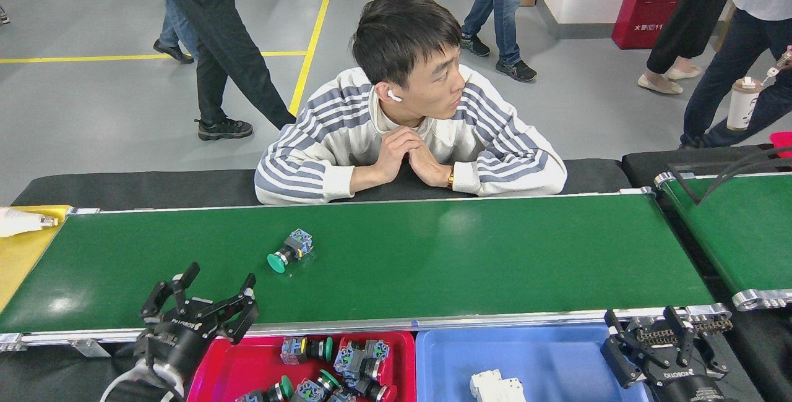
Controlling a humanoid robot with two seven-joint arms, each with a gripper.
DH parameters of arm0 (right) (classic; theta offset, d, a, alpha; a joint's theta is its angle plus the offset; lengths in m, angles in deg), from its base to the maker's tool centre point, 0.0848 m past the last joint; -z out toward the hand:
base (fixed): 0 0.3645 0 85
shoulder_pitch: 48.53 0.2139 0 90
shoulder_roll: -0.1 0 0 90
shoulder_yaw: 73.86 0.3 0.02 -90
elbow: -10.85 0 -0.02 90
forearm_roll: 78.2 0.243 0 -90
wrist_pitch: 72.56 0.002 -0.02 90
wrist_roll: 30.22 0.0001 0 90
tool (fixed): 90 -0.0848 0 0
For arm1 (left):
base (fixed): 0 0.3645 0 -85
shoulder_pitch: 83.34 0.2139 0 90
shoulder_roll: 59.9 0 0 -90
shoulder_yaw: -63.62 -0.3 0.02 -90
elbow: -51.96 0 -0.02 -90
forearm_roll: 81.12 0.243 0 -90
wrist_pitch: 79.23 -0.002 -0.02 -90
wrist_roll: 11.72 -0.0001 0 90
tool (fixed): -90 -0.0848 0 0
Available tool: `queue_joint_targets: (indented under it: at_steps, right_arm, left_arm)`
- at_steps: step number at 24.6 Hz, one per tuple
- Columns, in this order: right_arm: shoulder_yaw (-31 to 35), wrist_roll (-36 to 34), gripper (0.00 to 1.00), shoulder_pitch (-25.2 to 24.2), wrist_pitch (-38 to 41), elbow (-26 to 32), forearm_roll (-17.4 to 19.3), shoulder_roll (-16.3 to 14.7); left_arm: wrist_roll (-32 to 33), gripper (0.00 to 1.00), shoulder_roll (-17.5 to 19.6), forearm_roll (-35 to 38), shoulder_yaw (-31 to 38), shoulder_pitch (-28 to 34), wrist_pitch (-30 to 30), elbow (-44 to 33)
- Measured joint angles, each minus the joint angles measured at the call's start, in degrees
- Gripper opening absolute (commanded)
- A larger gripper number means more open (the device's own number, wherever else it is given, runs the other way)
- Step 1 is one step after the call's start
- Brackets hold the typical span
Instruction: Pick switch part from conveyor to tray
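A green-capped switch part (289,251) is lying on its side on the conveyor (495,253), left of centre and toward the far half of the belt, while the left gripper (213,290) is hovering over the near rail with its fingers spread apart, near the part but clear of it. The right gripper (656,334) is waiting with fingers apart at the near right corner beside the blue tray (557,359). If the belt is carrying the part leftward, a late closure is likely to miss or knock it rolling, and the red tray (247,365) is already crowding with switches.
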Motion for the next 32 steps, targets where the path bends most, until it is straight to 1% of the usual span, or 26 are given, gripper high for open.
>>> queue_joint_targets:
  at_steps: [7,8,9,10,12,15,17,19,20,22,24,25,26,28,29,30,31,32]
  right_arm:
    - [-0.1,0.1,1.00,0.0,0.1,0.0,0.0,0.0]
    - [-0.1,0.1,1.00,0.0,0.1,0.0,0.0,0.0]
    - [-0.1,0.2,1.00,0.0,0.2,0.0,0.0,0.0]
    - [-0.2,0.2,1.00,0.0,0.2,0.0,0.0,0.0]
    - [-0.2,0.2,1.00,0.0,0.2,0.0,0.0,0.0]
    - [-0.2,0.4,1.00,0.0,0.2,0.0,0.0,0.0]
    - [-0.3,0.7,1.00,0.0,0.3,0.0,0.0,0.0]
    - [-0.3,0.8,1.00,0.0,0.3,0.0,0.0,0.0]
    - [-0.3,0.8,1.00,0.0,0.3,0.0,0.0,0.0]
    - [-0.3,0.8,1.00,0.0,0.5,0.0,0.0,0.0]
    - [-0.3,0.8,1.00,0.0,0.6,0.0,0.0,0.0]
    - [-0.3,0.8,1.00,0.0,0.6,0.0,0.0,0.0]
    - [-0.3,0.8,1.00,0.0,0.5,0.0,0.0,0.0]
    - [-0.3,0.8,1.00,0.0,0.4,0.0,0.0,0.0]
    - [-0.3,0.8,1.00,0.0,0.3,0.0,0.0,0.0]
    - [-0.3,0.8,1.00,0.0,0.3,-0.1,0.0,0.0]
    - [-0.3,0.8,1.00,0.0,0.3,-0.1,0.0,0.0]
    - [-0.3,0.8,1.00,0.0,0.3,0.0,-0.1,0.0]
  left_arm:
    - [-0.1,0.99,0.1,0.1,0.2,-8.5,1.4,14.0]
    - [-0.1,0.98,0.2,0.1,0.3,-9.3,1.4,15.6]
    - [-0.1,0.95,0.2,0.1,0.3,-9.9,1.5,16.9]
    - [-0.1,0.90,0.2,0.1,0.3,-10.3,1.6,17.9]
    - [-0.1,0.70,0.2,0.1,0.3,-11.0,1.6,19.6]
    - [-0.1,0.33,0.2,0.1,0.5,-11.7,1.3,21.9]
    - [-0.4,0.19,0.2,0.0,1.1,-12.1,0.9,23.0]
    - [-1.0,0.10,0.2,-0.4,1.1,-12.1,0.7,23.2]
    - [-1.6,0.08,0.2,-0.9,0.8,-11.9,1.0,23.2]
    - [-2.7,0.07,0.1,-2.0,0.1,-10.7,2.9,21.0]
    - [-3.3,0.10,0.1,-2.9,0.1,-6.8,7.9,14.4]
    - [-3.3,0.15,0.1,-3.5,0.1,-3.8,10.8,9.9]
    - [-3.4,0.22,0.2,-4.6,0.1,0.0,14.2,4.7]
    - [-3.5,0.56,0.4,-7.5,0.2,8.4,18.0,-5.4]
    - [-3.6,0.76,0.4,-8.4,0.2,12.5,18.9,-9.4]
    - [-3.2,0.94,0.4,-8.9,0.2,15.5,19.7,-12.0]
    - [-2.9,1.00,0.3,-9.0,0.1,18.1,19.9,-13.7]
    - [-2.6,1.00,0.2,-9.0,0.1,19.5,20.3,-14.3]
